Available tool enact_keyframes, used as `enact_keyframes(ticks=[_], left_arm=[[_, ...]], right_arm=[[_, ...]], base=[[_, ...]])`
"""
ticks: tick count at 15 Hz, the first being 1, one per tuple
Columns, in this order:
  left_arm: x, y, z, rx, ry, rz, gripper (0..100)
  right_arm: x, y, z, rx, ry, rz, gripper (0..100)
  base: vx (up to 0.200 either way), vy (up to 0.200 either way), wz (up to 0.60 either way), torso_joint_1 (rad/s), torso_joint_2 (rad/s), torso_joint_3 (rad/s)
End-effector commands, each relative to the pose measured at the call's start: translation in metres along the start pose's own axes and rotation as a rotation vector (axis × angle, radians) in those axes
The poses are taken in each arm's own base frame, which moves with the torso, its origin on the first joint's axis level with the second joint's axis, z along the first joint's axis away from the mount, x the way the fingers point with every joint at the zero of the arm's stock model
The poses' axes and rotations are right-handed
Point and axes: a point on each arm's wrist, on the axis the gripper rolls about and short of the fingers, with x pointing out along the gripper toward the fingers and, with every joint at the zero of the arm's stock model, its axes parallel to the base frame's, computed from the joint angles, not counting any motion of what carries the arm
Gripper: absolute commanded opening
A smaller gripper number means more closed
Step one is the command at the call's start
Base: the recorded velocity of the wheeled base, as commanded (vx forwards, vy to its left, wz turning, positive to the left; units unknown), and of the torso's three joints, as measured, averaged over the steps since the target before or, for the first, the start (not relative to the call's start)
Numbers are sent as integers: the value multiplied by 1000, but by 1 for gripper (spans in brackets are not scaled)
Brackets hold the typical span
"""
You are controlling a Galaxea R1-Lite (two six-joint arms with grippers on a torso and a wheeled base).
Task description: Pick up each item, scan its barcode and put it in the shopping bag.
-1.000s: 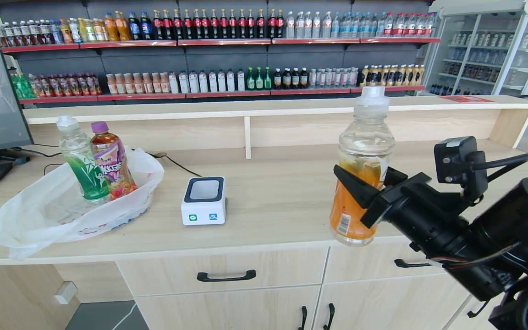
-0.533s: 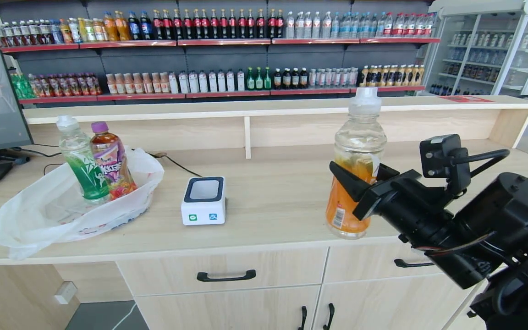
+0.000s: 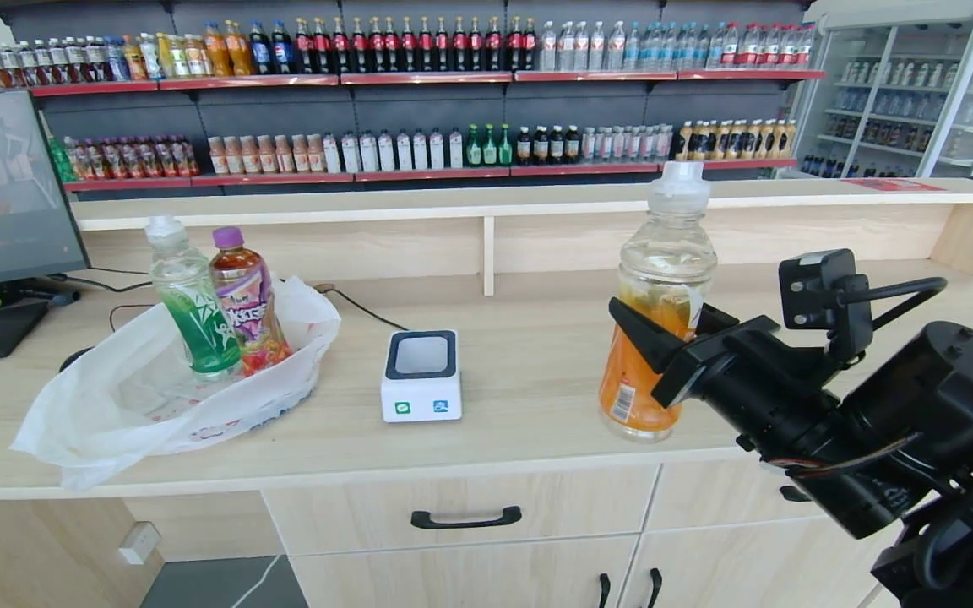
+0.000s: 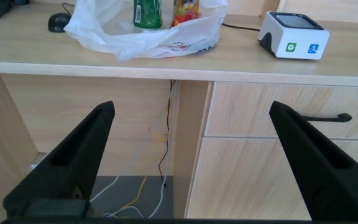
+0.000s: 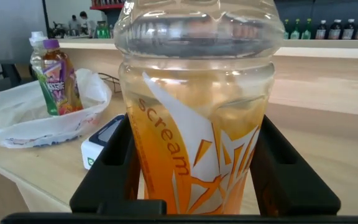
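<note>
My right gripper [image 3: 660, 333] is shut on an orange drink bottle [image 3: 665, 253] with a clear top and white cap, held upright over the counter's front edge, right of the white barcode scanner [image 3: 421, 376]. In the right wrist view the bottle [image 5: 197, 124] stands between the black fingers [image 5: 114, 168]. The white shopping bag [image 3: 140, 397] lies at the counter's left with a green bottle [image 3: 191, 304] and a purple-capped tea bottle [image 3: 248, 308] upright in it. My left gripper [image 4: 191, 112] hangs open below counter height, facing the cabinet fronts, with the bag [image 4: 135, 40] and scanner [image 4: 293, 35] above.
A monitor [image 3: 5, 194] stands at the far left with cables running behind the bag. A raised wooden ledge [image 3: 486, 198] bounds the counter's back. Drawers with black handles [image 3: 464, 518] sit below. Bare counter lies between scanner and bottle.
My right gripper has carried the orange bottle left, closer to the scanner. The head view has since shifted, so everything on the counter sits further right in the picture.
</note>
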Motion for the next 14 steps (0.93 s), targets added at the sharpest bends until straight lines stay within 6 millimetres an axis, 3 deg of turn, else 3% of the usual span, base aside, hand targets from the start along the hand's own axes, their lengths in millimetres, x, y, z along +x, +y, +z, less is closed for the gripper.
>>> enact_keyframes(ticks=[1,14], left_arm=[[0,0,0,0,-1,0,100],[0,0,0,0,-1,0,100]], right_arm=[[3,0,5,-1,-26,0,0],[1,7,-5,1,14,-26,0]], base=[[0,200,0,-2,-7,-2],[0,200,0,3,2,3]])
